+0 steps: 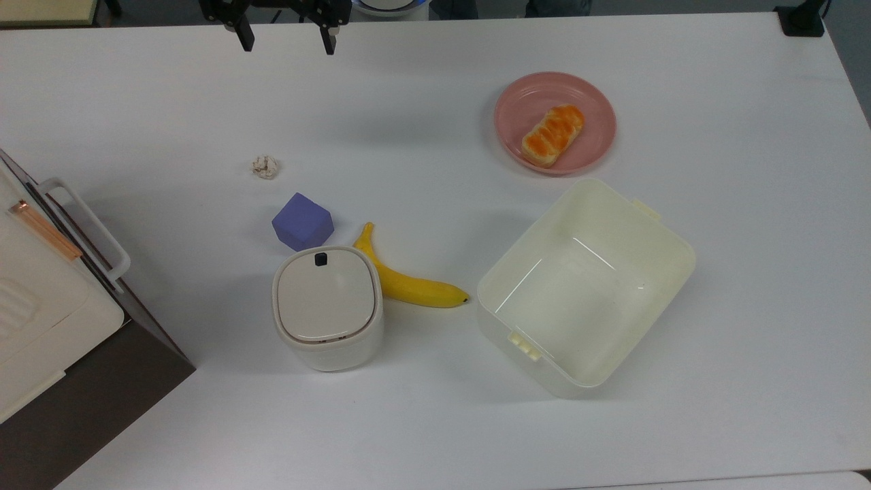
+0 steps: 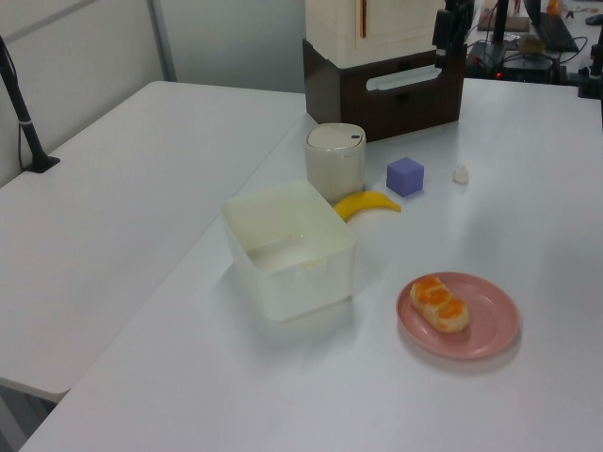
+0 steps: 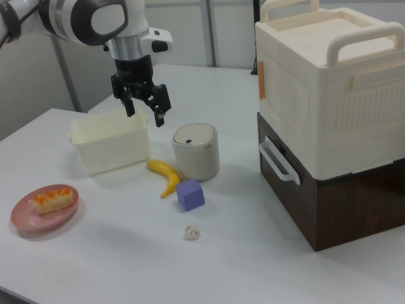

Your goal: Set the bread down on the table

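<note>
I'm hovering the gripper (image 1: 286,37) with fingers spread, empty; the bread (image 1: 553,134) is sitting on the pink plate (image 1: 599,112); looking soft and light, so I'm planning a gentle pinch across its pale sides

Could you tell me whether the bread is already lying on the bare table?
No, the bread lies on the pink plate, not on the table.

The white table (image 1: 435,422) carries a pink plate (image 1: 593,151), cream tub (image 1: 663,262), banana (image 1: 408,282), purple cube (image 1: 303,221), lidded bin (image 1: 328,306), paper wad (image 1: 265,167) and, at one edge, a brown-and-cream cabinet (image 1: 61,340).
</note>
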Action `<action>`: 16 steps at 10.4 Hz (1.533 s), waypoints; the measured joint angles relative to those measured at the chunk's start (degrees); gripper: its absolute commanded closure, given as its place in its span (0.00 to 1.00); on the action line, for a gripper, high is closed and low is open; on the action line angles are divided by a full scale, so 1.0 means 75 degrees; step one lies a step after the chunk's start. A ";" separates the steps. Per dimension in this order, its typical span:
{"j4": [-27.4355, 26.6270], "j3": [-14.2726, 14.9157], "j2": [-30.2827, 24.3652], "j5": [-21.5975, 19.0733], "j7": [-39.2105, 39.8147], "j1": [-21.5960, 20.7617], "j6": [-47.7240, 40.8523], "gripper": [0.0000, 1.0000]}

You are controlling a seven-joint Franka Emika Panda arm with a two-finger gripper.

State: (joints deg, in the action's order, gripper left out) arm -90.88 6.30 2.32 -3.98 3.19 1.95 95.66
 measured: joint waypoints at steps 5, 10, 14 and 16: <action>0.0080 -0.0012 -0.0020 0.0264 0.0286 -0.0109 -0.0218 0.00; 0.0090 0.0005 -0.0050 0.0277 0.0313 -0.0097 -0.0222 0.00; 0.0090 -0.0020 -0.0052 0.0276 0.0330 -0.0107 -0.0263 0.00; 0.0093 -0.0033 -0.0074 0.0276 0.0330 -0.0211 -0.0576 0.00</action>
State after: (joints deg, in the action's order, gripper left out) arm -90.18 6.05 1.77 -1.91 5.67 0.36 91.35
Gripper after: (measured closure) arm 0.000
